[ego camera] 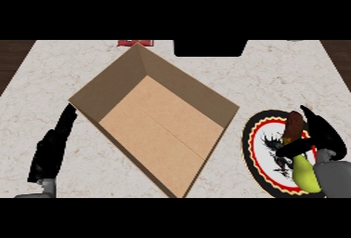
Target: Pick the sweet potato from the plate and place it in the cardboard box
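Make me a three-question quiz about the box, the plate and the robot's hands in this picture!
1. Where is the plate?
A. inside the box
B. right of the cardboard box
C. left of the box

2. What colour is the plate's inner ring?
A. red
B. blue
C. green

3. What is the right hand doing?
A. resting far from the plate
B. reaching into the box
C. closing on the sweet potato

Answers:
1 B, the plate lies on the counter beside the box's right wall.
2 A, a red ring runs inside the black rim.
3 C, its fingers curl round the brown sweet potato over the plate.
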